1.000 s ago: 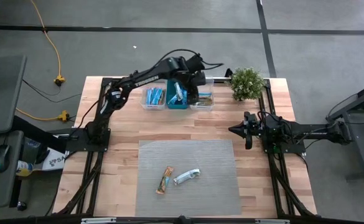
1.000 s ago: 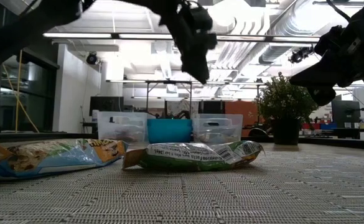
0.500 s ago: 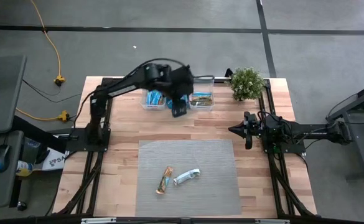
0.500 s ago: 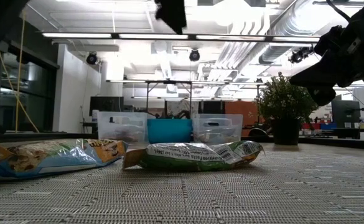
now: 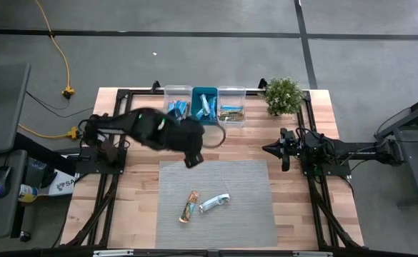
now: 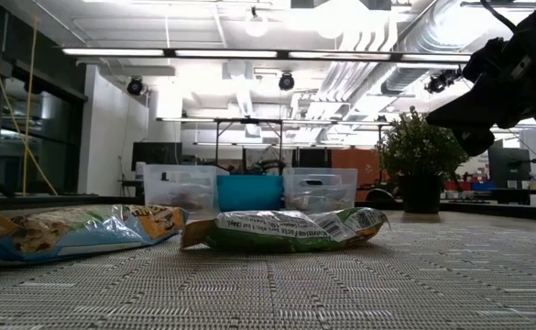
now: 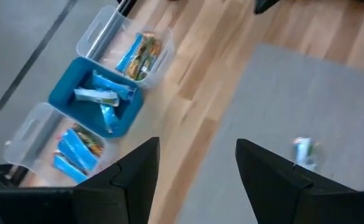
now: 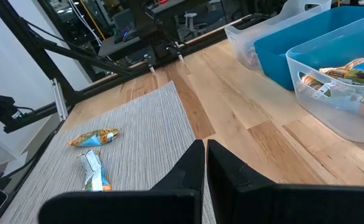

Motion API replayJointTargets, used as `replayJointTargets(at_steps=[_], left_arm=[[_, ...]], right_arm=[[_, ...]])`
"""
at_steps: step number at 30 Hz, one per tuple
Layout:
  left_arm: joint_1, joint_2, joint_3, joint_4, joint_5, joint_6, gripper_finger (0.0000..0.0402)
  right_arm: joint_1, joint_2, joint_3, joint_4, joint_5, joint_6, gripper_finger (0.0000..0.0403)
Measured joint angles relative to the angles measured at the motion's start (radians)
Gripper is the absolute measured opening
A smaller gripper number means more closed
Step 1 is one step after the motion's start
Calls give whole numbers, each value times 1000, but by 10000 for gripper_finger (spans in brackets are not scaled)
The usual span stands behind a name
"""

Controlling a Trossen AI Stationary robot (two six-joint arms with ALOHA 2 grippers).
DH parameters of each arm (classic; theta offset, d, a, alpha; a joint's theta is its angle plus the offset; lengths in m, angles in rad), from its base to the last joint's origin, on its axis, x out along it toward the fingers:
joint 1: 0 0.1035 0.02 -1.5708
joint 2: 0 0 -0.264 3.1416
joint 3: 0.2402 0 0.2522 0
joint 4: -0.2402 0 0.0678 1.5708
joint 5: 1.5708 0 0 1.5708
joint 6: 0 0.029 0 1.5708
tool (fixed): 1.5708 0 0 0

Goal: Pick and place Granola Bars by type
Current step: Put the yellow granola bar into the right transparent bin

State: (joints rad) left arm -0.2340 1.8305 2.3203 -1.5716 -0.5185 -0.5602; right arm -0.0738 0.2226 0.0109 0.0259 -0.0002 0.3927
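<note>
Overhead, table-level, two wrists — shared mat

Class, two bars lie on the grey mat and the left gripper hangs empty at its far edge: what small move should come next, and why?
Probably carry the left gripper, open and empty, toward the tan bar and silver bar on the mat. Both lie unsorted, and the right gripper waits at the table's side.

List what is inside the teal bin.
The teal bin holds several light blue and silvery wrapped bars, lying crossed over one another. Whatever lies beneath that pile, and the exact count, cannot be seen.
</note>
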Motion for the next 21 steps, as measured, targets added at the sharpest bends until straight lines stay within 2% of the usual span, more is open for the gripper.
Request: replayJointTargets(at_steps=[5,10,17,21], left_arm=[[-91,-3,-50,3,-17,-168,207],[-181,-12,-191,1,2,-386,207],[-301,-23,-448,3,173,-811,207],[-355,-16,-550,108,251,-953,207]], right_arm=[[0,0,0,0,0,0,0],[0,0,0,0,0,0,0],[0,0,0,0,0,0,0],[0,0,0,0,0,0,0]])
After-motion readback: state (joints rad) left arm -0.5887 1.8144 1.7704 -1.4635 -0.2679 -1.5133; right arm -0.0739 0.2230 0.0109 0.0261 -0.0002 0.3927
